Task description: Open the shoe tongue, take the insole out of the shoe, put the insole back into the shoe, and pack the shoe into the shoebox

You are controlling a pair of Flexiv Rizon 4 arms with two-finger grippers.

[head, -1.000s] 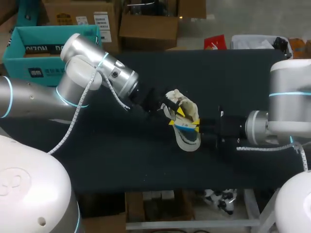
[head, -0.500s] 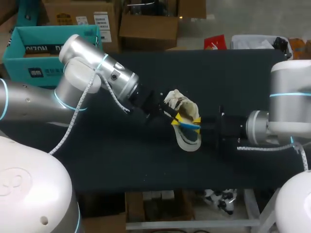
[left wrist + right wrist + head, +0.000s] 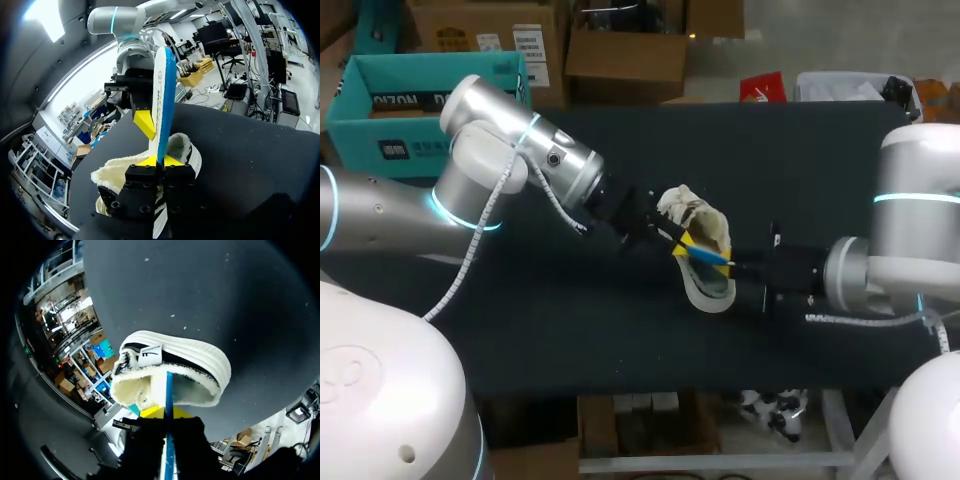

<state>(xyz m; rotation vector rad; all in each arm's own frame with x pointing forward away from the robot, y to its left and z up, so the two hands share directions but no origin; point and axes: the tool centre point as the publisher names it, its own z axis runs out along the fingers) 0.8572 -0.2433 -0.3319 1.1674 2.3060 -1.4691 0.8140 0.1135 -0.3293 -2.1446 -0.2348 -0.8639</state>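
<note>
Because the insole [image 3: 162,100] sticks up out of the shoe [image 3: 190,357], with one end down in the fluffy opening, I think the job is about halfway. The shoe sits in the middle of the dark table [image 3: 800,160], between the two arms. The mouth of the shoe looks pulled wide, so the tongue step seems done. The left arm [image 3: 520,150] has its left jaws pinched close together on the low part of the insole, right by the shoe. The right arm [image 3: 910,260] has its right jaws pinched on the same insole from the other side. From these pictures I cannot tell if the insole is on its way out or on its way back in. An open teal box [image 3: 380,110], maybe the shoebox, sits past the far left corner, well apart from the shoe. No shoe is in it, so the packing is not done.
</note>
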